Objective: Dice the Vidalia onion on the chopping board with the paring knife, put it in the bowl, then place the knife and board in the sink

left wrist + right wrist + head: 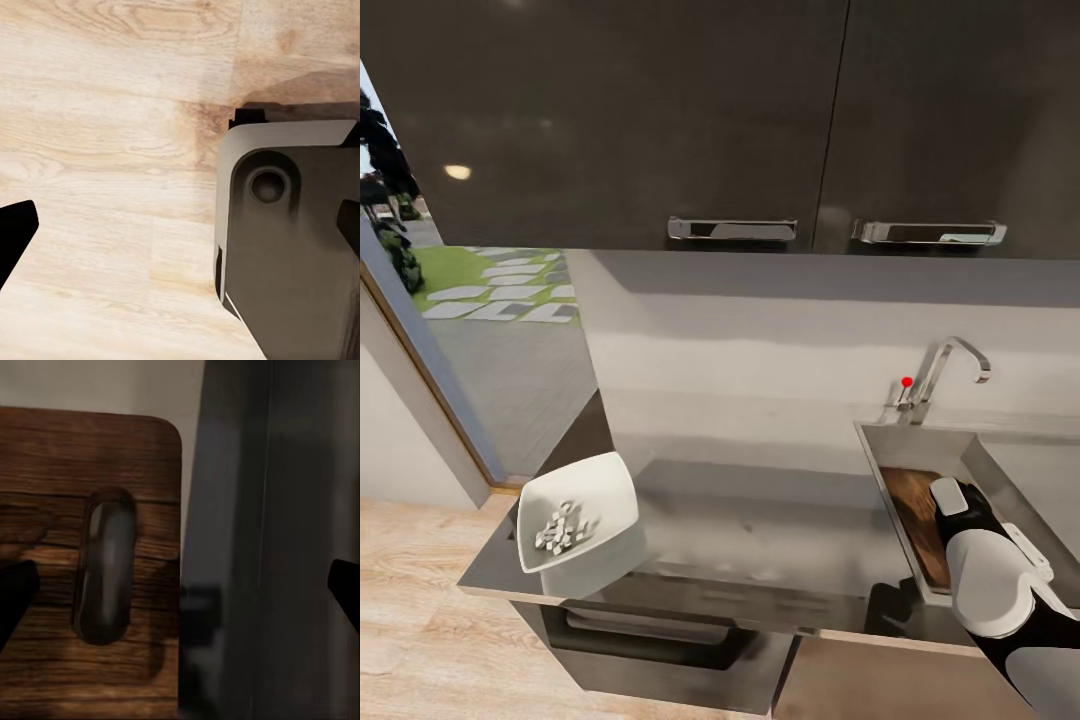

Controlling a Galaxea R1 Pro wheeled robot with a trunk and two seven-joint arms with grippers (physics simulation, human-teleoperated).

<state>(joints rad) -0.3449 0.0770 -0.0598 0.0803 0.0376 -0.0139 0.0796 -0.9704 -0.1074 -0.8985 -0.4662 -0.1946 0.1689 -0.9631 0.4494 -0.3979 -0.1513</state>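
Sink (890,440) holds chopping board (916,510), lying front-to-back.

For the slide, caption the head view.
Diced onion sits in the white bowl on the countertop; the right arm reaches over the chopping board in the sink.

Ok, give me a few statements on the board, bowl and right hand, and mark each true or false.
1. The chopping board lies inside the sink. True.
2. The bowl is empty. False: it holds small pale diced pieces.
3. The bowl sits on the countertop near its left end. True.
4. The right hand is shut on the board. False: its fingertips stand wide apart, with the board's handle slot between them.
5. The tap has a blue knob. False: the knob is red.
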